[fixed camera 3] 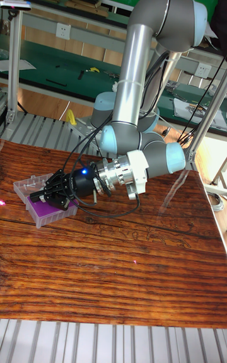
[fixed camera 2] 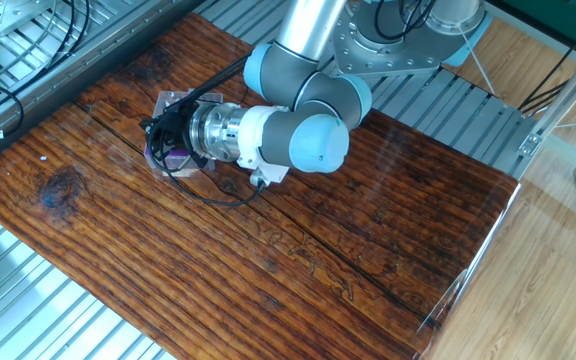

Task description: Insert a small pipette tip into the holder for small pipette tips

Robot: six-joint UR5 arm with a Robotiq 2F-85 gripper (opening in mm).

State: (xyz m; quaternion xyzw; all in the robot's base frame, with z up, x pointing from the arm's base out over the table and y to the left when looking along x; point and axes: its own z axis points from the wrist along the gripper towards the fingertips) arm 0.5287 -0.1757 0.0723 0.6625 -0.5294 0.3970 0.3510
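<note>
The holder for small pipette tips (fixed camera 3: 55, 215) is a small clear box with a purple top plate, lying on the wooden table at the left. In the fixed view only a purple sliver of the holder (fixed camera 2: 177, 156) shows under the wrist. My gripper (fixed camera 3: 41, 195) reaches sideways, low over the holder's far left part, and its dark fingers are drawn together. My gripper (fixed camera 2: 158, 140) hides most of the holder in the fixed view. A small pipette tip between the fingers is too small to make out.
A clear lid or tray (fixed camera 3: 30, 185) with a few pale pieces in it lies against the holder's far side, seen also as the clear tray (fixed camera 2: 173, 100). Black cables (fixed camera 2: 208, 195) loop from the wrist onto the table. Metal rails border the wooden tabletop (fixed camera 2: 298, 260).
</note>
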